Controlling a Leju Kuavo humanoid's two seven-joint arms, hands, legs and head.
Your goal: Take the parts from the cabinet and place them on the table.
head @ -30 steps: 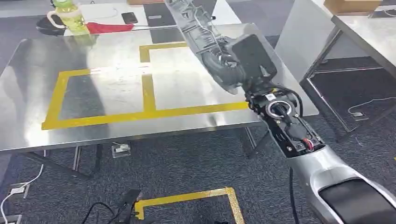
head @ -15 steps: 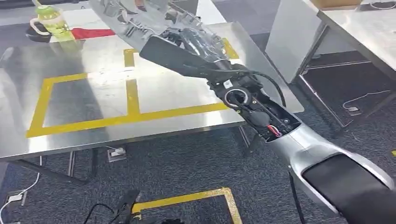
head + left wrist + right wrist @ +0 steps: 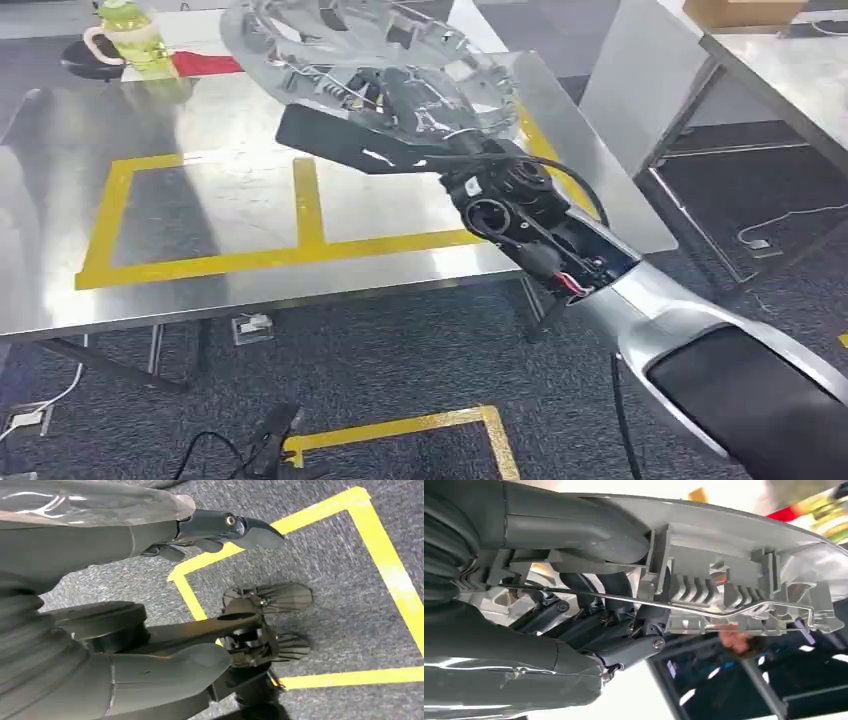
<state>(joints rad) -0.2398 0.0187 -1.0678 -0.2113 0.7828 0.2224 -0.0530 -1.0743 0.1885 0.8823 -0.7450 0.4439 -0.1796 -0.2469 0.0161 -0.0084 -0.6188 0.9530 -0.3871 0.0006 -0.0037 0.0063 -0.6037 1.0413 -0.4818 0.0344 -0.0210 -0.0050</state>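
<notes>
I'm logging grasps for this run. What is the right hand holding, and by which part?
The right hand holds a grey plastic wheel cover, gripped at its rim with fingers across the ribbed inner side.

The tabletop point(image 3: 200, 210) is bare metal, brushed and shiny, throwing soft reflections. Glossy yellow tape point(image 3: 300, 250) is stuck flat on it. The part point(image 3: 330, 40) looks like moulded grey plastic, smooth and slightly glossy outside, ribbed inside, with a thin metal wire point(image 3: 704, 611) clipped along it. The right hand point(image 3: 400, 110) is dark matt plastic; the arm point(image 3: 640, 310) behind it has a silver satin shell. The left hand point(image 3: 220, 527) is matt grey. The floor point(image 3: 400, 360) is rough dark carpet. The bottle point(image 3: 130, 35) is clear green plastic.
</notes>
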